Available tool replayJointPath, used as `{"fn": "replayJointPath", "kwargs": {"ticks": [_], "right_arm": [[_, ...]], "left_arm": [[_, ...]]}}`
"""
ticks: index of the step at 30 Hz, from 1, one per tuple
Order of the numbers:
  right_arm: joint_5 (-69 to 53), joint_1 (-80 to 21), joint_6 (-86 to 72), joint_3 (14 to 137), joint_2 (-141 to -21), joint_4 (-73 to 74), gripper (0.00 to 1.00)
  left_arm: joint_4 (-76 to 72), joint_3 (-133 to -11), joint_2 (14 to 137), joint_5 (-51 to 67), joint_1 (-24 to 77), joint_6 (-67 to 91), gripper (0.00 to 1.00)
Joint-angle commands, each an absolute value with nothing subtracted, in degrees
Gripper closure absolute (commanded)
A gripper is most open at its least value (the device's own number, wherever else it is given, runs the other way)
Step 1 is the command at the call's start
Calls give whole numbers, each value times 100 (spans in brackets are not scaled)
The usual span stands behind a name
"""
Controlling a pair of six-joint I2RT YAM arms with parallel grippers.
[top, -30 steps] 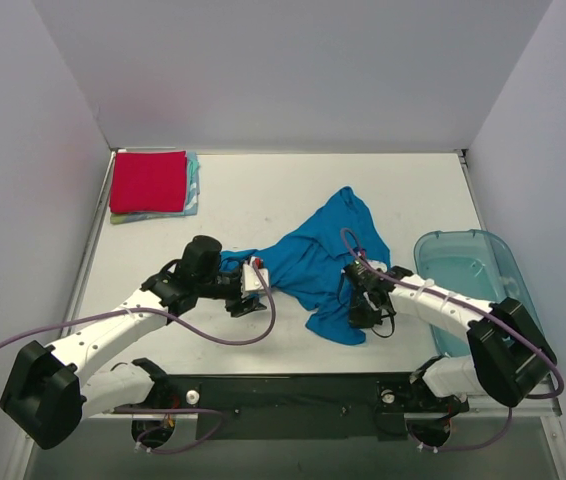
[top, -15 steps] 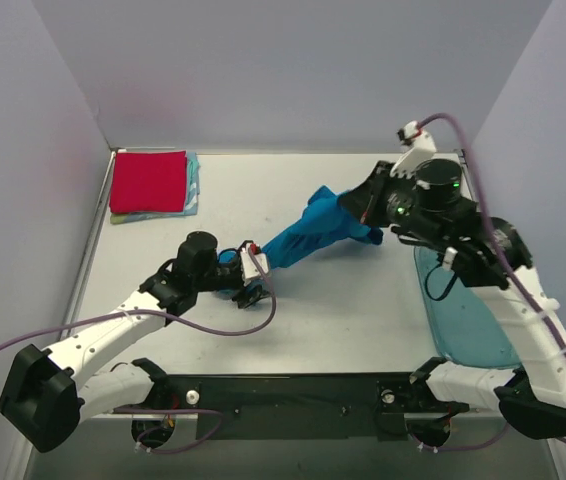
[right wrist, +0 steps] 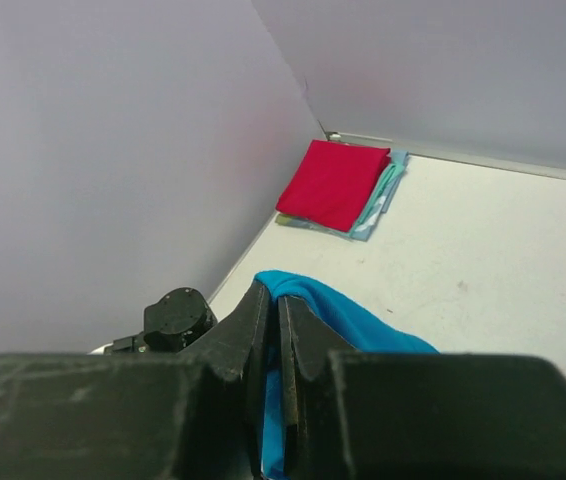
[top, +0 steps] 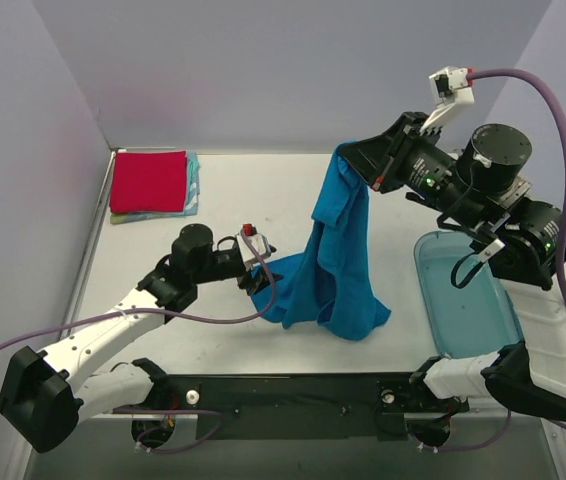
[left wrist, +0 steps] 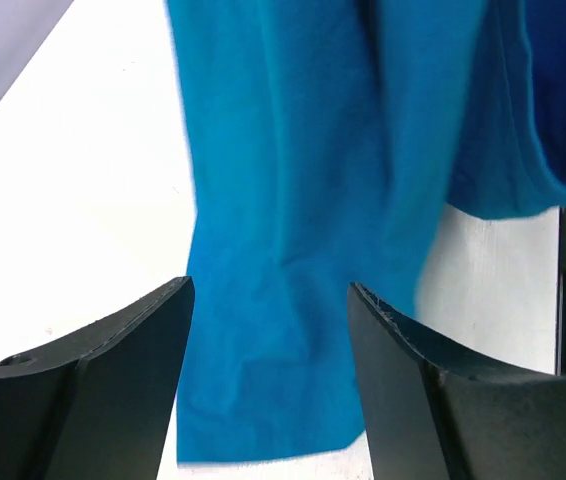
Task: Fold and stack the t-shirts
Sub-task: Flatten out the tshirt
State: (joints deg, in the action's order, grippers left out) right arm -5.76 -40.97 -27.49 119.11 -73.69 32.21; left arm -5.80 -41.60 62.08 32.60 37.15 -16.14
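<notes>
Overhead, the right arm is raised high above the far right part of the bench. Its tool is pinched tight on the top of the bright blue t-shirt. In the right wrist view the two fingers are pressed together with a thin fold of blue cloth caught between them.

From that grip the shirt hangs down as a long, loosely gathered drape. Its lower part spreads onto the bench near the middle, where it lies bunched and unfolded.

The left arm reaches low across the bench from the near left corner. The left tool sits at the left side of the shirt's lower part. In the left wrist view its fingers stand wide apart with blue cloth filling the space between them. The jaws are not pressed onto the cloth, and I cannot tell whether either finger touches it.

A folded stack lies in the far left corner of the bench, well apart from both tools. The red t-shirt is on top as a neat square. A light teal t-shirt shows beneath it along the right side of the stack, and the right wrist view shows the same pair against the side wall.

A translucent blue bin sits along the right edge of the bench, beneath the raised right arm.
</notes>
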Motion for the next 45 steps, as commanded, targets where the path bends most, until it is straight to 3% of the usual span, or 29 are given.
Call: {"fn": "replayJointPath", "kwargs": {"ticks": [1,8,21,24,29,33,39,45], "right_arm": [[-536,-4122,-2549,11936,-7313,2874,100],[-106,-4026,-2452,11287,-6803,2874,100],[325,-3929,-2672,10424,-6073,3076,100],[465,-3937,-2698,10389,-5986,3199,100],[685,-3920,-2742,10135,-5775,3313,100],[843,-3920,-2795,9923,-5573,3384,100],[905,-3920,-2865,9888,-5458,3516,100],[888,-3920,-2865,9923,-5493,3542,100]], "left_arm": [[-633,-4194,6135,3366,3744,-1529,28],[-729,-3508,6266,3436,4217,-1389,35],[-2327,-2830,7470,3234,4780,-221,35],[-2435,-2865,7725,3199,5044,-299,41],[-2698,-2743,7901,3357,5168,-387,43],[-2926,-2707,8085,3139,5448,-439,57],[-3120,-2777,8315,1680,5362,456,59],[-2821,-2576,8103,2082,5150,352,60]]}}
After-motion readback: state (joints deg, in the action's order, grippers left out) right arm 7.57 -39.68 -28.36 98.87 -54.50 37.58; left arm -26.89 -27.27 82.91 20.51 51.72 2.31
